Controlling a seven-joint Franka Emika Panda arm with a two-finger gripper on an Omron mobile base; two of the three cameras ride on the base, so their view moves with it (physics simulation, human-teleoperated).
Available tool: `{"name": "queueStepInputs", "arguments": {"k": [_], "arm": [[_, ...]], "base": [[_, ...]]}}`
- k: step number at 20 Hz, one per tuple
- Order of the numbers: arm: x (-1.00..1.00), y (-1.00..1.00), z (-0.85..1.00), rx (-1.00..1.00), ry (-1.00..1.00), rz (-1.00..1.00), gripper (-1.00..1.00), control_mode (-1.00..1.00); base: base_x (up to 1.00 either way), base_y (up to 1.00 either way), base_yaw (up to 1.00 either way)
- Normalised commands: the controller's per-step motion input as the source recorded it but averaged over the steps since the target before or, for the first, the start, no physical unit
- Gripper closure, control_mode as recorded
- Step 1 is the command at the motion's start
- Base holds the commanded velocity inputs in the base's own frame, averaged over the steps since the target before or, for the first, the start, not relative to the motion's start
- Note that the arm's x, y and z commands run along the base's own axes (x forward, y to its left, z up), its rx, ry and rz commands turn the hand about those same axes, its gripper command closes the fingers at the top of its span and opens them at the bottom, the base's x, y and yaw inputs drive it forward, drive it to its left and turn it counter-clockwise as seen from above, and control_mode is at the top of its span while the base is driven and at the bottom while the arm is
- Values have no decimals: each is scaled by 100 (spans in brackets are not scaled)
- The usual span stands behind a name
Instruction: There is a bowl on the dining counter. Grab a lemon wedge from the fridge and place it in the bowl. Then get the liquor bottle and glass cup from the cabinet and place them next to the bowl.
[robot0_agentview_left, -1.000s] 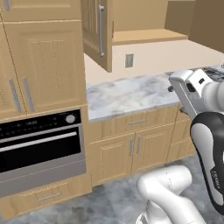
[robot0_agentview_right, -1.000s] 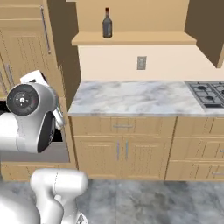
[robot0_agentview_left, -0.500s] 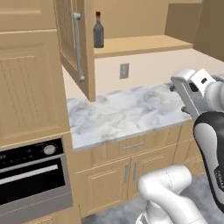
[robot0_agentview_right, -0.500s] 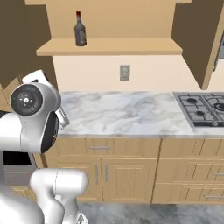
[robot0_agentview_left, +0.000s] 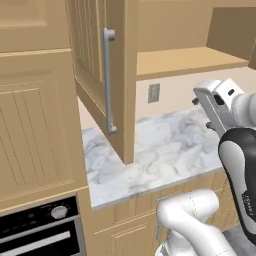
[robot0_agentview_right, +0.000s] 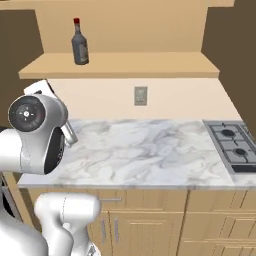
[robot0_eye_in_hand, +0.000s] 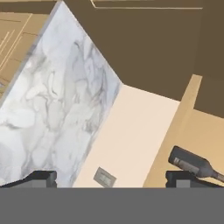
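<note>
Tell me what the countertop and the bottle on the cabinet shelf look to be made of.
Countertop: looks like polished marble, white with grey veining; could be an imitation.
Liquor bottle: probably dark glass, from its smooth, slightly shiny body, with a red cap.
Shelf: light wood look, matte, plain tan surface.

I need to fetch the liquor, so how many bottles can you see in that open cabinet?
1. The liquor bottle stands upright at the left end of the cabinet shelf, above the marble counter. The cabinet door may hide more.
</note>
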Motion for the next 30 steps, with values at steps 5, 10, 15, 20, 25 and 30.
{"name": "queueStepInputs", "arguments": {"k": [5,10,15,20,25,30], "arm": [[0,0,0,0,0,0,-100,100],[12,-9,4,0,0,1,-100,-100],[0,-6,27,-17,-1,15,-100,-100],[0,0,57,-25,-6,24,-100,-100],[0,0,59,-27,-14,26,-100,-100],[4,24,26,-33,-14,18,-100,-100]], "base": [[63,-16,0],[34,-9,0],[0,0,0],[0,0,0],[0,0,0],[0,0,0]]}}
